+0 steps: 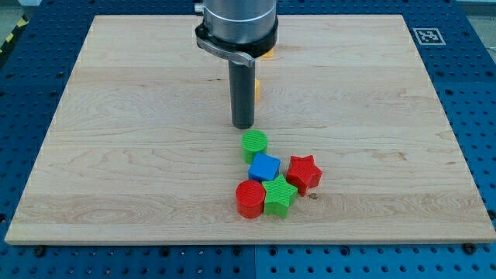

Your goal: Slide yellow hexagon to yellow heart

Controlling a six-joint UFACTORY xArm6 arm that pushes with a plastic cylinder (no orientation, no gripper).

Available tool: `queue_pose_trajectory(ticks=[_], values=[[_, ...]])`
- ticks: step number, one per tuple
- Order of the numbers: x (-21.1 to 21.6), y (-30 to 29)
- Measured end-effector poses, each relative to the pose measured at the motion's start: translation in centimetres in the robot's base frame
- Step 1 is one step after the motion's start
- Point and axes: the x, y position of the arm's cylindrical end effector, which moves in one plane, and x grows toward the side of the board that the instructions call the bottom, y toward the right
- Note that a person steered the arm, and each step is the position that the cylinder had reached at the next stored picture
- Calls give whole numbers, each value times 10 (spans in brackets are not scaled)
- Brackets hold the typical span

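Nearest the view's bottom, below the green cylinder, sits a tight cluster: a red cylinder and a green star side by side, then a blue cube and a red star just above them. The blue cube touches the green cylinder's lower edge. None of these belongs to the task, so they are best left alone.

Just above the green cylinder, my tip rests on the wooden desk, apart from that block. There is no claw here, only the rod, so nothing is held.

Farther up, a yellow block peeks from behind the rod's right side; a second yellow-orange block shows under the arm's collar. Their shapes are hidden, so I cannot tell hexagon from heart. I judge the tip stands below them to push upward.
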Motion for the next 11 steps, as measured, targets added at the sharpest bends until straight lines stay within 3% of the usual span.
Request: queue_pose_trajectory(ticks=[2,5,7,10,11], values=[[-39,-40],[-46,10],[-74,25],[-57,52],[-86,52]])
